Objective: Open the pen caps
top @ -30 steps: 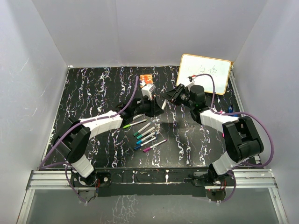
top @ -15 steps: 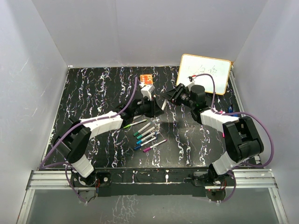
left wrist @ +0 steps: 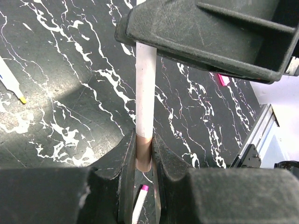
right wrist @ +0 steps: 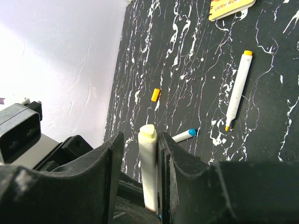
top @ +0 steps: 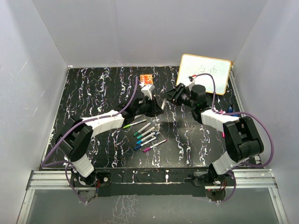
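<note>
Just on the near side of the orange block (top: 146,79), held up off the table, both grippers meet on one pen (left wrist: 145,93). The left gripper (left wrist: 143,154) is closed down narrow on one end, where the white barrel turns into a slightly fatter tan section. That section reads as the cap (left wrist: 144,145), but you can't be sure. The right gripper (right wrist: 141,151) is around the other end but not closed on it, with a pale yellow tip poking out past its fingers. The barrel runs straight between them.

Step in hand: the pull-apart on this pen, cap apparently not off yet. Next you need a straight pull along the barrel with both pinches firm; any sideways drift will likely bend or slip the pen.

The row of pens (top: 145,135) lies further toward you from the block. An orange cap (right wrist: 155,94) and a magenta cap (left wrist: 223,79) lie loose on the table, so you're probably partway through.
</note>
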Tool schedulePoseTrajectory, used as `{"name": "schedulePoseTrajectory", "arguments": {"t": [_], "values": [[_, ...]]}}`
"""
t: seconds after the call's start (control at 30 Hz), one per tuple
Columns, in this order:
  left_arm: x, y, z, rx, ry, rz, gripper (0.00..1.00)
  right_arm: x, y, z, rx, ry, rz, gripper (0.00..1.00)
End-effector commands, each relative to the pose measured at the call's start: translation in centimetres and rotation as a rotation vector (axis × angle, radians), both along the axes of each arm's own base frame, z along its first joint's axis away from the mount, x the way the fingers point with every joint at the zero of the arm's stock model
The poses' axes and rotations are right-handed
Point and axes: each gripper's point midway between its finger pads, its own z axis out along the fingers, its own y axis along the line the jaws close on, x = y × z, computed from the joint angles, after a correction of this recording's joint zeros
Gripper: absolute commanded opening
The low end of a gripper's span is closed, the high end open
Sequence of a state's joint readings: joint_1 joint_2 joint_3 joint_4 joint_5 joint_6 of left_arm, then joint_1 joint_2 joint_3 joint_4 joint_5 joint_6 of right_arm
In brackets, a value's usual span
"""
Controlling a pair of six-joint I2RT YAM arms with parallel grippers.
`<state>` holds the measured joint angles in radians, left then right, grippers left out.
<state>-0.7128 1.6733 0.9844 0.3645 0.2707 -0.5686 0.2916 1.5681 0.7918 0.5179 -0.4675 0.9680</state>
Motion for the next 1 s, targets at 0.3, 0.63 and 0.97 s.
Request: {"name": "schedulePoseTrajectory", "arguments": {"t": [0.3, 0.63, 0.97], "values": [[1.4, -1.3, 2.4, -0.044, -0.037, 0.001, 0.00, -0.5, 0.2, -0.3, -0.008, -0.032, 0.039, 0.28], [1.2, -1.5, 2.3, -0.051, -0.028, -0.004, 0.00, -0.3, -0.1, -0.5, -0.013, -0.030, 0.020, 0.00], [-0.8, -1.1, 1.4, -0.075, 0.032, -0.037, 0.00, 2.9, -2.4, 1.6, -0.073, -0.099, -0.158, 0.00]]}}
